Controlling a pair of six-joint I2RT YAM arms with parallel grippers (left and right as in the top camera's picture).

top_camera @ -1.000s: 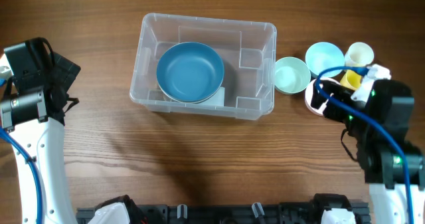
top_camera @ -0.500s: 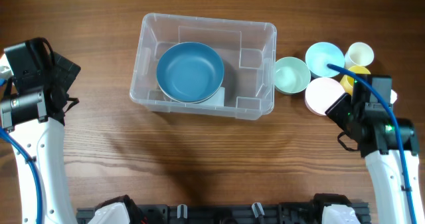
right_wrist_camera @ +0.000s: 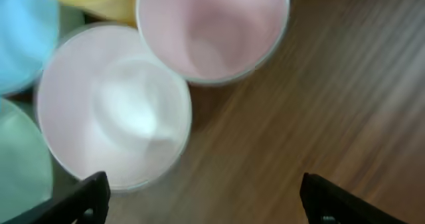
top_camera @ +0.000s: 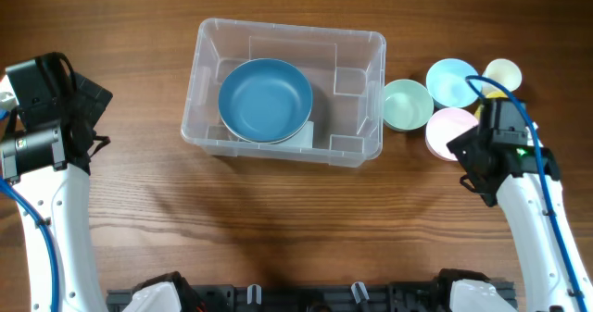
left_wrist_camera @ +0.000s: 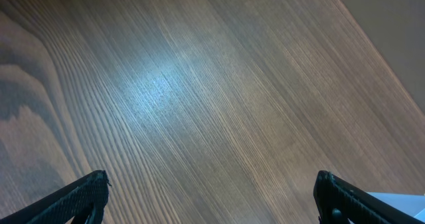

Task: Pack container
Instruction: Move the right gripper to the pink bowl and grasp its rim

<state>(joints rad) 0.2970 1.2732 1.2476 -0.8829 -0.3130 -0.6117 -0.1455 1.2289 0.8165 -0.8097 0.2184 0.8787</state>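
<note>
The clear plastic container (top_camera: 352, 90) stands at the table's middle with a large blue bowl (top_camera: 265, 99) inside it. To its right stand a green bowl (top_camera: 407, 104), a light blue bowl (top_camera: 450, 80), a pale pink bowl (top_camera: 445, 131) and a cream cup (top_camera: 503, 73). My right gripper (top_camera: 468, 151) is open and empty at the pink bowl's near right edge. In the right wrist view (right_wrist_camera: 206, 204) the pale pink bowl (right_wrist_camera: 113, 114) lies ahead to the left, with a pink cup (right_wrist_camera: 212, 31) and a yellow cup (right_wrist_camera: 99, 1) beyond. My left gripper (top_camera: 88, 104) is open and empty at the far left.
The left wrist view shows only bare wood between its open fingertips (left_wrist_camera: 86, 194), with a white patch (left_wrist_camera: 398, 201) at the lower right corner. The bowls and cups crowd together right of the container. A black rail (top_camera: 306, 298) runs along the table's near edge.
My right arm has shifted and turned beside the cups, uncovering the pale pink bowl. The left arm, the container and the blue bowl have not moved.
</note>
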